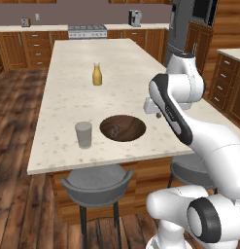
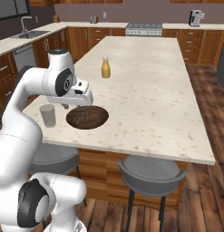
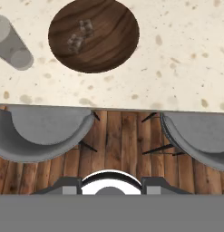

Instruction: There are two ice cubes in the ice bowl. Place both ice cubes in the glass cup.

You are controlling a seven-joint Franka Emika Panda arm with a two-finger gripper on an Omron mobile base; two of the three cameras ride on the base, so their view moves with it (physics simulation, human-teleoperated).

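Left base view, going left to right: sitting on the pale speckled island counter (image 1: 68,87), toward the lower left of the frame, the glass cup (image 1: 83,134), upright and grey. Just right of it, apart and not touching, lying the ice bowl (image 1: 123,128), dark wood grain, wide and shallow. Standing farther up the counter, above centre, a yellow-orange bottle (image 1: 97,74) with a white cap. Hanging right of the bowl, near mid-frame, the gripper (image 1: 158,115), above the counter's near edge; cannot tell whether the tips are apart or together. Tucked under the counter edge at the bottom, a grey stool (image 1: 96,185).

Right base view: standing at the left, the cup (image 2: 48,115); resting just right of it, the bowl (image 2: 87,117); hovering between them and slightly higher in the frame, the gripper (image 2: 65,106), over the bowl's left rim, tips too small to judge.

Hand view: showing at the upper left the cup (image 3: 12,44), tilted by perspective; lying right of it at the top centre the bowl (image 3: 109,45), holding the ice cubes (image 3: 80,36), two pale blurs close together left of the bowl's middle. Peeking below the counter edge, two grey stools over wood flooring.
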